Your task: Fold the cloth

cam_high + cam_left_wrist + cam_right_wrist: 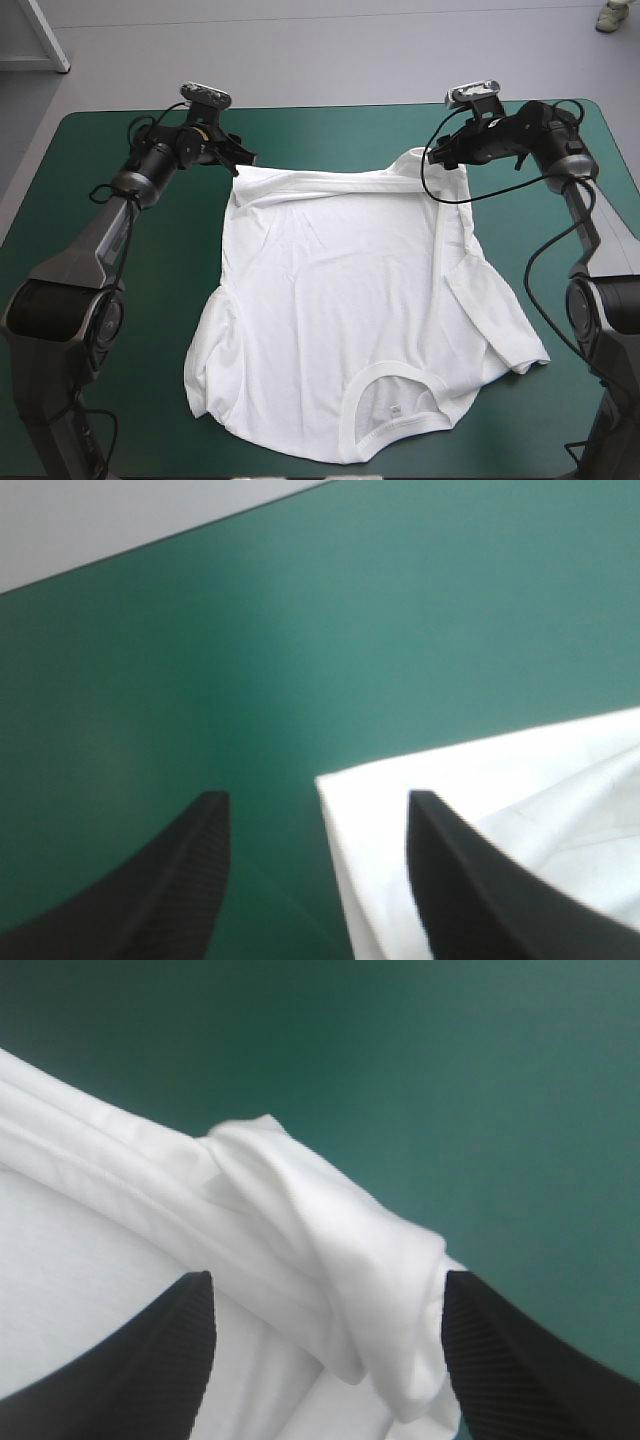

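The white T-shirt (345, 300) lies spread on the teal-green cover, collar toward the near edge and hem toward the far edge. My left gripper (240, 160) stands open at the shirt's far left corner; in the left wrist view (318, 825) that corner (400, 790) reaches in between the black fingers. My right gripper (440, 158) stands open at the far right corner, where a bunched fold of the T-shirt (330, 1230) lies between its fingers (320, 1310). Neither gripper has closed on the fabric.
Bare teal-green cover (120, 350) runs to the left of the shirt and a narrower strip to its right. The table's far edge (330, 105) lies just beyond both grippers. One sleeve (495, 310) sticks out toward the right side.
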You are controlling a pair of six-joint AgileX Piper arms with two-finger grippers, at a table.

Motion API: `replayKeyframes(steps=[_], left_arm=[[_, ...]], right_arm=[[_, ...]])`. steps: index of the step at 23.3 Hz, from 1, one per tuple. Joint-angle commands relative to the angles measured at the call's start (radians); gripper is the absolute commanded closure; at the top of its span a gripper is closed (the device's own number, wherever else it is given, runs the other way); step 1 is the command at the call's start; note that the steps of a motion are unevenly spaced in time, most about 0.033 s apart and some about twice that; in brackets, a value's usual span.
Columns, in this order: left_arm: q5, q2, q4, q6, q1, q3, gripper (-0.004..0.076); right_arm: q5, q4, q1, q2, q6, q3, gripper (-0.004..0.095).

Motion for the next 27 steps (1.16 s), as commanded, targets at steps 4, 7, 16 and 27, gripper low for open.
replayKeyframes(steps=[4, 7, 16, 27], left_arm=[[0.133, -0.237, -0.227, 0.126, 0.086, -0.041, 0.0262], [0.204, -0.334, -0.264, 0.148, 0.082, -0.003, 0.0276], [0.232, -0.932, -0.441, 0.153, 0.074, 0.621, 0.0276], [0.409, -1.205, -0.489, 0.057, 0.074, 1.147, 0.0276]], right_arm=[[0.063, 0.0, -0.036, -0.244, 0.065, -0.049, 0.0329], [0.179, 0.005, -0.041, -0.312, 0.092, -0.049, 0.0379], [0.348, 0.04, -0.041, -0.633, 0.198, 0.228, 0.0397], [0.259, 0.058, -0.041, -0.952, 0.198, 0.764, 0.0422]])
